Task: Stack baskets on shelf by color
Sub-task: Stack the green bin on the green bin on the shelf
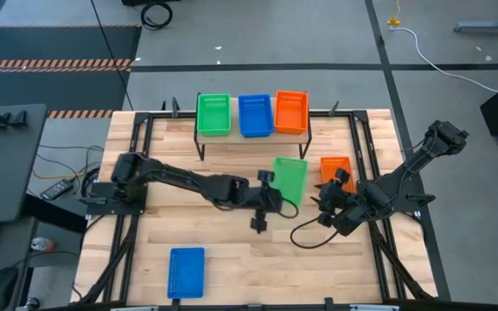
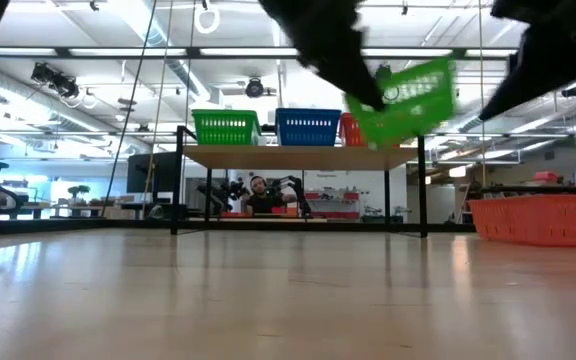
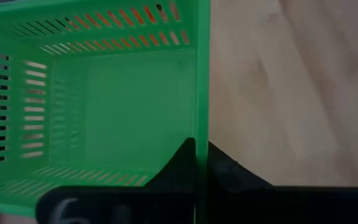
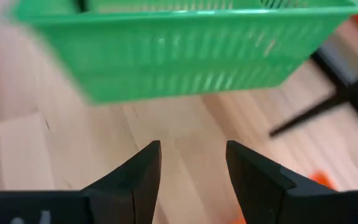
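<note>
Green plastic mesh basket (image 1: 290, 179) hangs tilted above my worktop (image 1: 232, 250), in front of the wooden-topped shelf (image 2: 298, 156), pinched by its rim in my left gripper (image 3: 199, 163); my right gripper (image 4: 192, 167) gapes empty beside it.

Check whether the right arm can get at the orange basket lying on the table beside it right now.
Probably yes. The right hand is open and empty, and the orange basket sits just beyond it on the tabletop with nothing on top. The green basket held by the left hand hangs close beside it, so clearance is tight.

High cam straight down, low cam table-level facing shelf (image 2: 298, 156), wrist cams close, all share green basket (image 1: 290, 179)
</note>
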`<state>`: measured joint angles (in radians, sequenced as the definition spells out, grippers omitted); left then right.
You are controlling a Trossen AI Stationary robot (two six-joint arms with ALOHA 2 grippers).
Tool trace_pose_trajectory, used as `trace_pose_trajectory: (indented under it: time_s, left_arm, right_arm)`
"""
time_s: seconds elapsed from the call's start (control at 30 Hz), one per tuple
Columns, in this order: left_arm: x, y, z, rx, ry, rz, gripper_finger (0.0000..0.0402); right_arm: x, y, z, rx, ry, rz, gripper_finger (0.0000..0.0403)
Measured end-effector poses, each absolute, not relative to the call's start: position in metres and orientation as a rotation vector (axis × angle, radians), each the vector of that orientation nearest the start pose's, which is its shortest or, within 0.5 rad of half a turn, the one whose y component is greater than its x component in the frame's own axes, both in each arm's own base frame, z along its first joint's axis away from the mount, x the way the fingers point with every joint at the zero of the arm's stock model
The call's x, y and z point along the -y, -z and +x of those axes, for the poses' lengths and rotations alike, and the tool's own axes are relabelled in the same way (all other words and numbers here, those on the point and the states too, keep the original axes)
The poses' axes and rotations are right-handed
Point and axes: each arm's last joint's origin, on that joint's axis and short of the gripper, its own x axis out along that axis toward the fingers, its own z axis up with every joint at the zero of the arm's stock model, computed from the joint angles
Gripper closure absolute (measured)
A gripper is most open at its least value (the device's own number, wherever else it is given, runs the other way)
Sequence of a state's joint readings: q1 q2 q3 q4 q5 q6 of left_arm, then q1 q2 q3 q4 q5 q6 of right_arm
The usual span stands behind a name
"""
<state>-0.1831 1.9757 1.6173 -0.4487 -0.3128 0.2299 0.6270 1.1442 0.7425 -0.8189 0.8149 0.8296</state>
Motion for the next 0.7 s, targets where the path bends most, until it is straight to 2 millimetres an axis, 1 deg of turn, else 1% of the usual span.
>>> trace_pose_trajectory:
  time_s: [0.07, 0.2, 0.3, 0.5, 0.6, 0.7]
  left_arm:
    - [0.063, -0.259, 0.422, -0.856, -0.048, 0.422, 0.0396]
    - [0.048, -0.284, 0.396, -0.938, -0.134, 0.424, 0.0396]
    - [0.041, -0.303, 0.378, -0.955, -0.194, 0.431, 0.0396]
    - [0.037, -0.338, 0.349, -0.914, -0.275, 0.463, 0.0395]
    - [0.034, -0.351, 0.336, -0.898, -0.298, 0.478, 0.0395]
    - [0.026, -0.360, 0.325, -0.922, -0.321, 0.538, 0.0395]
  right_arm:
    - [-0.096, -0.223, 0.169, -0.719, 0.495, -0.066, 0.0215]
    - [-0.095, -0.225, 0.171, -0.664, 0.521, -0.112, 0.0215]
    - [-0.095, -0.226, 0.171, -0.642, 0.542, -0.129, 0.0215]
    - [-0.095, -0.226, 0.171, -0.636, 0.544, -0.132, 0.0215]
    - [-0.095, -0.226, 0.172, -0.634, 0.543, -0.129, 0.0215]
    - [-0.095, -0.226, 0.172, -0.633, 0.543, -0.128, 0.0215]
